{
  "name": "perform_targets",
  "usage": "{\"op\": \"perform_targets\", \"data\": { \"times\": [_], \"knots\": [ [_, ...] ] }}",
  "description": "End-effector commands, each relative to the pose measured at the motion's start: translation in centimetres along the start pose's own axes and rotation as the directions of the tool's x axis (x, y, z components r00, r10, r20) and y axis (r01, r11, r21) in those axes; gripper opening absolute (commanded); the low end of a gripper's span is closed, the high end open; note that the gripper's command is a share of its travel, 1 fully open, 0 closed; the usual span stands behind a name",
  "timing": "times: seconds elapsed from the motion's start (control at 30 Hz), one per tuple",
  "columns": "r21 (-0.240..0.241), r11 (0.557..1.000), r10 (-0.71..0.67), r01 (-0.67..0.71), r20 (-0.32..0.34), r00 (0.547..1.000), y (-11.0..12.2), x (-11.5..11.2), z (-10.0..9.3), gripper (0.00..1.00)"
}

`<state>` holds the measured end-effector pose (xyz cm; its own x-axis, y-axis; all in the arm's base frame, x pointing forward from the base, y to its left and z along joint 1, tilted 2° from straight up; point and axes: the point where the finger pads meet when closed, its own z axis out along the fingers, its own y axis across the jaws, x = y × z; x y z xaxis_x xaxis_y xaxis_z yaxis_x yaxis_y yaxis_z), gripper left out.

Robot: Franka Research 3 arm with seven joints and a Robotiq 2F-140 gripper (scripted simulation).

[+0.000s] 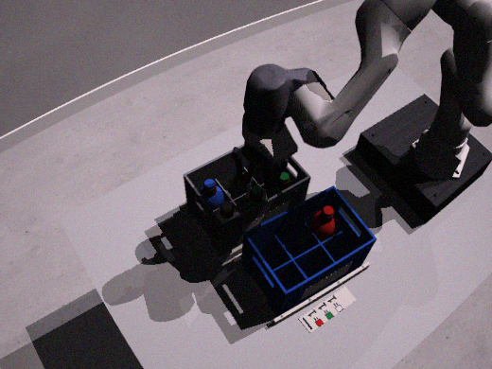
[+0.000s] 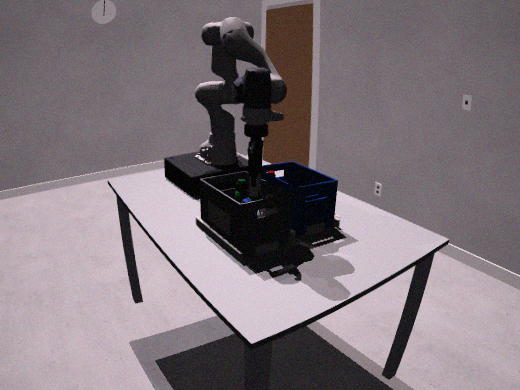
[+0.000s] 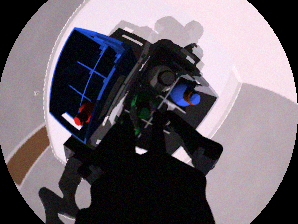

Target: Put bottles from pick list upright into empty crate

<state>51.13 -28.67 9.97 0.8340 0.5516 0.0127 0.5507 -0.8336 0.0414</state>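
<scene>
In the middle of the dark crate, a green bottle stands at the pincer. The fingers are partly drawn in, but I cannot tell whether they grip it. Nearer the arm's base is another green bottle; toward the left are the blue bottle and a grey one. To the right, the blue crate holds the red bottle. Beside it on the desk, the pick list shows red, green and white; its counts are illegible. Securing the green one seems in hand; next needs a firm pinch and straight lift.
</scene>
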Motion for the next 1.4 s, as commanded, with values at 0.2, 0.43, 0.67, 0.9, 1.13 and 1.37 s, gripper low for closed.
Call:
{"op": "perform_targets", "data": {
  "times": [0.2, 0.43, 0.67, 0.9, 1.13, 1.37],
  "knots": [
    [0.0, 1.0, 0.004, -0.004, 0.002, 1.0, 0.0, -0.16, -0.03, 0.0],
    [0.0, 1.0, 0.004, -0.004, 0.002, 1.0, 0.0, -0.16, -0.03, 0.0],
    [0.0, 1.0, 0.004, -0.004, 0.002, 1.0, 0.0, -0.16, -0.03, 0.0],
    [0.0, 1.0, 0.004, -0.004, 0.002, 1.0, 0.0, -0.16, -0.03, 0.0],
    [0.0, 1.0, 0.004, -0.004, 0.002, 1.0, 0.0, -0.16, -0.03, 0.0],
    [0.0, 1.0, 0.004, -0.004, 0.002, 1.0, 0.0, -0.16, -0.86, 0.0]
  ]
}}
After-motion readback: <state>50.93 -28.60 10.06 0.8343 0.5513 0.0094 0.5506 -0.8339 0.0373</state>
